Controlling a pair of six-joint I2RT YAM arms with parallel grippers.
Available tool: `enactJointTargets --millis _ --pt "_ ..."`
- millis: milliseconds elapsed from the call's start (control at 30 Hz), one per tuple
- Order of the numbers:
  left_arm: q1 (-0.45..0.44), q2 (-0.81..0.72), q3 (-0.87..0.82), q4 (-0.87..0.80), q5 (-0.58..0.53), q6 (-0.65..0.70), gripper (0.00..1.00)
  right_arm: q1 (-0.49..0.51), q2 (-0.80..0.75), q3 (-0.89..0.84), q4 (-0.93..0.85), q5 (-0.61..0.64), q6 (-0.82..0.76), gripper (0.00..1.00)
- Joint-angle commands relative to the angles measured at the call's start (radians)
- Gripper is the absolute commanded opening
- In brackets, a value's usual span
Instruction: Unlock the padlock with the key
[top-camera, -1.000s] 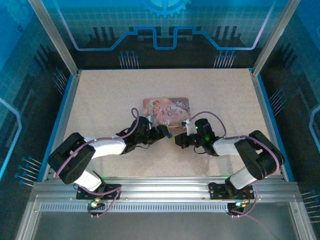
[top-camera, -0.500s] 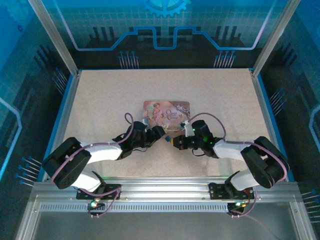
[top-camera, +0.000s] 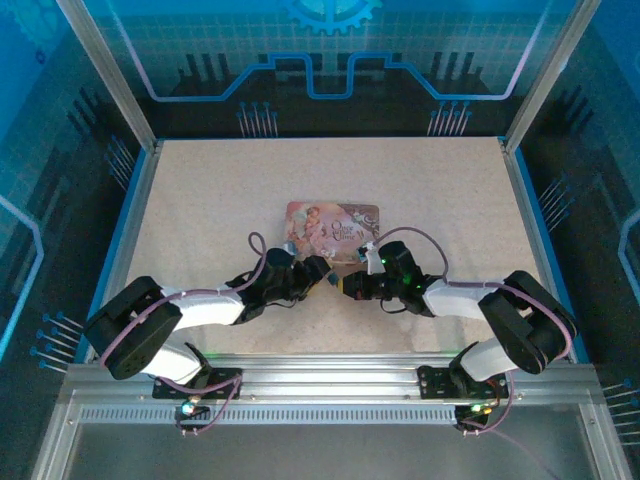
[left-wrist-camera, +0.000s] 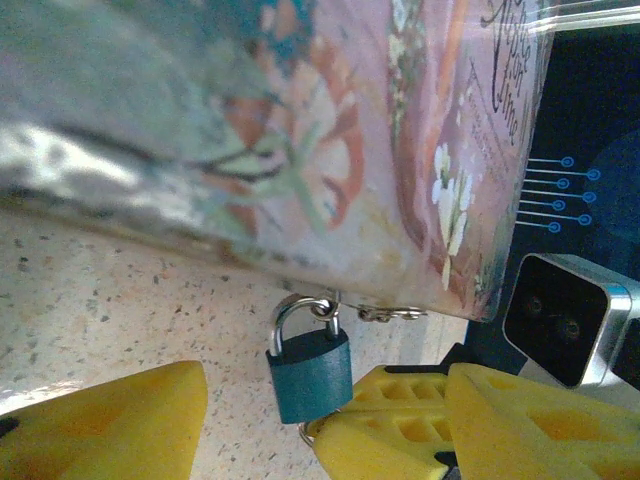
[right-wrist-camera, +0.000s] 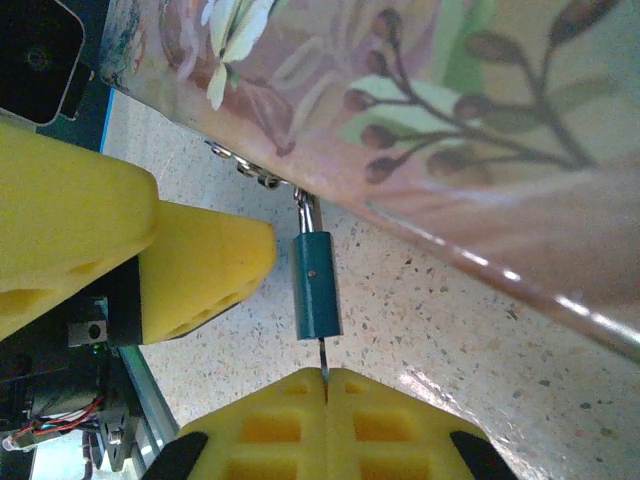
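Observation:
A small padlock (left-wrist-camera: 310, 375) with a teal body and a silver shackle hangs from a ring on the front edge of the pink printed tin (left-wrist-camera: 350, 150). My left gripper (left-wrist-camera: 320, 435) stands open around the padlock, with a gap on each side of the body. My right gripper (right-wrist-camera: 327, 385) is shut on the key (right-wrist-camera: 323, 358). Its thin dark blade runs up to the bottom of the padlock (right-wrist-camera: 317, 285). In the top view the left gripper (top-camera: 322, 268) and right gripper (top-camera: 345, 284) meet just in front of the tin (top-camera: 333, 222).
The speckled table (top-camera: 200, 200) is walled by a blue rim and metal posts. A yellow finger of the left gripper (right-wrist-camera: 200, 260) stands close to the left of the padlock. The right arm's wrist camera (left-wrist-camera: 560, 320) sits beside the tin's corner.
Both arms have stayed at about the same height. The right gripper has shifted a little left toward the padlock, and the left gripper has settled around it.

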Motion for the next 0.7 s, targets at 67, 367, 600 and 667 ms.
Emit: enactJointTargets --millis 67,367,600,667 --pt "-0.021 0.048 -0.002 0.088 -0.011 -0.042 0.61 0.027 0.000 0.029 0.029 0.000 0.055 0.00" --pt "-0.033 0.092 0.016 0.116 -0.011 -0.052 0.49 0.038 -0.015 0.024 0.029 0.022 0.153 0.00" --pt "-0.042 0.121 0.018 0.141 -0.005 -0.068 0.46 0.038 -0.009 0.013 0.083 0.034 0.247 0.00" --pt "-0.044 0.124 0.019 0.143 -0.005 -0.072 0.46 0.038 -0.010 0.013 0.094 0.038 0.268 0.00"
